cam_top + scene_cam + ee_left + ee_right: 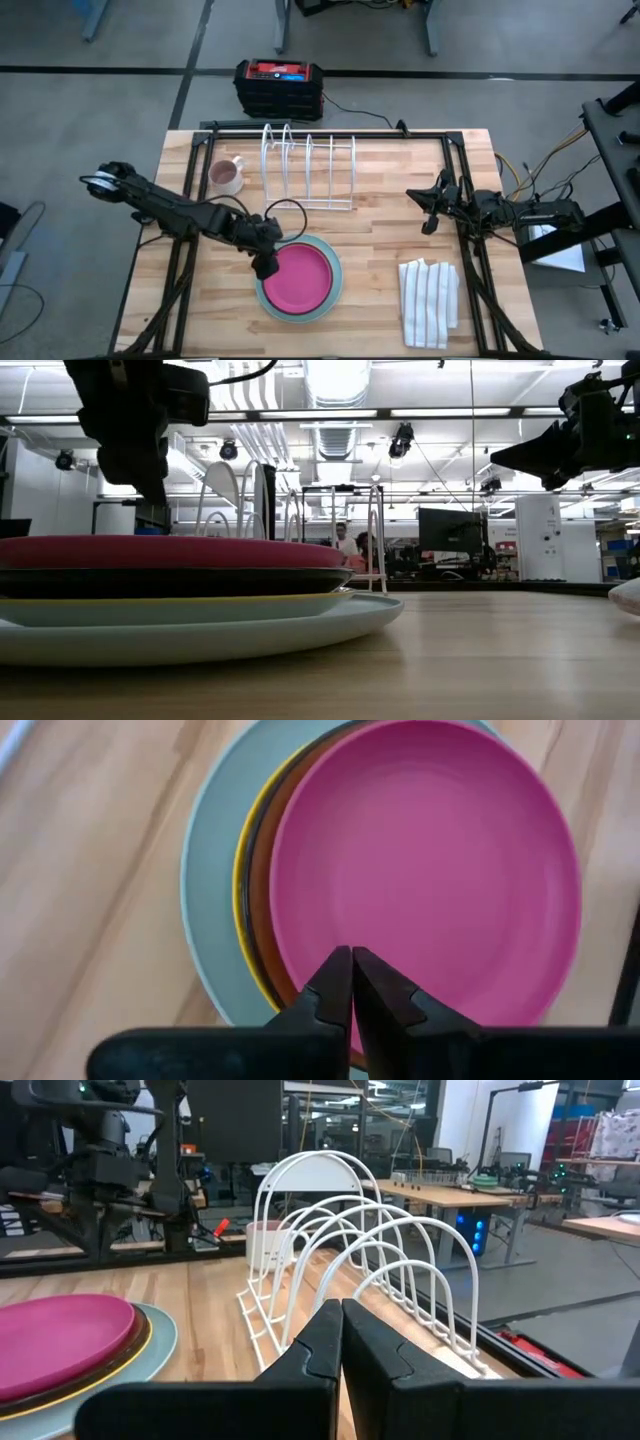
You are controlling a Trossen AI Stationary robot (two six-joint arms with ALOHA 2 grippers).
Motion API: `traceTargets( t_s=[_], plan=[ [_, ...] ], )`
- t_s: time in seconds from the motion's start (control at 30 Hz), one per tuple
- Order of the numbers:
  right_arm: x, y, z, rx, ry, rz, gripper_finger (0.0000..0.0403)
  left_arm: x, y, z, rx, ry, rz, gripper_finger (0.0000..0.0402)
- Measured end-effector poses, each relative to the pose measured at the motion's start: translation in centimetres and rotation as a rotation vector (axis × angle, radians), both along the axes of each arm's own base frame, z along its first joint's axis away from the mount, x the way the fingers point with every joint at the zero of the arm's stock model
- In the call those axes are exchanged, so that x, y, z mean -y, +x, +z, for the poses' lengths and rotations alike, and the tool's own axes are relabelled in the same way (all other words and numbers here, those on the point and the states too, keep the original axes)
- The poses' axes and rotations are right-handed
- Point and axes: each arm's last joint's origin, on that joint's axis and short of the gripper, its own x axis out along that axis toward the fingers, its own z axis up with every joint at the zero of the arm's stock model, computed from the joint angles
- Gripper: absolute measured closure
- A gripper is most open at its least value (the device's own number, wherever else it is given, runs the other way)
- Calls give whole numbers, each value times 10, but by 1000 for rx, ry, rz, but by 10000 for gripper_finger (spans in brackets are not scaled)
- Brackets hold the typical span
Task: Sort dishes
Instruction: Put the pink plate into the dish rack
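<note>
Four plates lie stacked at the table's near middle. The magenta-pink one (pixel 298 276) is on top, over the orange-brown one (pixel 262 870), the yellow one (pixel 242 870) and the larger teal one (pixel 330 300), which rests on the table. My left gripper (pixel 264 268) is shut over the pink plate's left rim (pixel 300 960). In the low view it (pixel 150 490) stands above the stack (pixel 200 580). My right gripper (pixel 420 205) is shut and empty, raised over the table's right side, its fingers (pixel 340 1315) pointing toward the rack. My left gripper's shut fingertips (pixel 352 960) point down over the pink plate's left rim. They do not touch it.
A white wire dish rack (pixel 308 165) stands at the far middle, with a small white mug (pixel 227 176) to its left. A white striped folded cloth (pixel 430 300) lies at the near right. A black and red box (pixel 278 85) sits beyond the far edge.
</note>
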Motion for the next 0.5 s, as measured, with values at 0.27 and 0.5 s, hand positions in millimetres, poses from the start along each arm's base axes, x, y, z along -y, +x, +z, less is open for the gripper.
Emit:
traceTargets(
  t_s=[0.27, 0.5],
  plan=[
    [0, 0, 0, 0, 0, 0, 403, 4, 9, -21, -85, -8, 65, 401],
    [0, 0, 0, 4, 9, 0, 403, 5, 13, -35, -145, 0, 93, 401]
  ],
)
